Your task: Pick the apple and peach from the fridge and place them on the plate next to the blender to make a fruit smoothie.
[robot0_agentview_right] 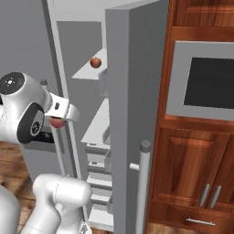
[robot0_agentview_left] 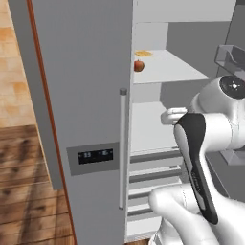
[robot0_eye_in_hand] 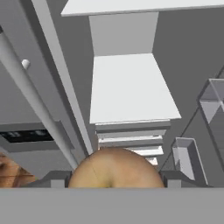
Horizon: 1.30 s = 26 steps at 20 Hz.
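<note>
The fridge (robot0_agentview_left: 86, 95) has its left door closed, with a black display panel (robot0_agentview_left: 95, 155); its right door (robot0_agentview_right: 132, 114) stands open. The deep-red apple (robot0_agentview_left: 139, 65) (robot0_agentview_right: 95, 62) rests at the front left edge of an upper white shelf (robot0_agentview_left: 167, 69). My gripper (robot0_eye_in_hand: 116, 177) is shut on the peach (robot0_eye_in_hand: 114, 168), an orange-tan round fruit wedged between the two fingertips (robot0_eye_in_hand: 54, 178). In the right base view the peach (robot0_agentview_right: 55, 122) shows as a reddish patch under my hand, in front of the open fridge and below the apple's shelf.
A flat yellow item (robot0_agentview_left: 143, 53) lies on the shelf behind the apple. White drawers (robot0_agentview_left: 153, 172) fill the lower fridge, and door bins (robot0_eye_in_hand: 186, 153) hang on the open door. A built-in oven (robot0_agentview_right: 208, 82) in wooden cabinets (robot0_agentview_right: 192, 173) stands right of the door.
</note>
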Tool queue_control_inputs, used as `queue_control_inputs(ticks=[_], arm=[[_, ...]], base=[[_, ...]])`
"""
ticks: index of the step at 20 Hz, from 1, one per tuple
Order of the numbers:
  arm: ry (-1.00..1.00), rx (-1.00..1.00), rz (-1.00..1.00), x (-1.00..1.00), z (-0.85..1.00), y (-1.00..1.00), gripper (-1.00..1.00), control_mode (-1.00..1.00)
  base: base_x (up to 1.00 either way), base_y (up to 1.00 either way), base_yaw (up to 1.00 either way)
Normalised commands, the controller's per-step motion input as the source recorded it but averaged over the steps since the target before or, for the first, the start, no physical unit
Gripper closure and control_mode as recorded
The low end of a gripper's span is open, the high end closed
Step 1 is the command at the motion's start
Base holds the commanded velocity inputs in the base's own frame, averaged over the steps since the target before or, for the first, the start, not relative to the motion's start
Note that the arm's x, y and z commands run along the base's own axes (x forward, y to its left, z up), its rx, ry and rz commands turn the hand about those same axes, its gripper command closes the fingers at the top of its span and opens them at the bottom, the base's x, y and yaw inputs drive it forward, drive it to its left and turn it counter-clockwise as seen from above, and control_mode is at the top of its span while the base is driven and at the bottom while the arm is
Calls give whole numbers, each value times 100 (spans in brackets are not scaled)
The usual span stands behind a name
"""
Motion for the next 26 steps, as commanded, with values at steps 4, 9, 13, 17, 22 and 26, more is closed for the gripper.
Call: queue_control_inputs(ticks=[4,9,13,17,22,26], arm=[[0,0,0,0,0,0,100,100],[0,0,0,0,0,0,100,100],[0,0,0,0,0,0,100,100],[0,0,0,0,0,0,100,100],[0,0,0,0,0,0,100,100],[0,0,0,0,0,0,100,100]], base=[[-69,0,12],[-50,9,35],[-33,16,51],[-43,34,82],[-28,25,100],[-23,19,100]])
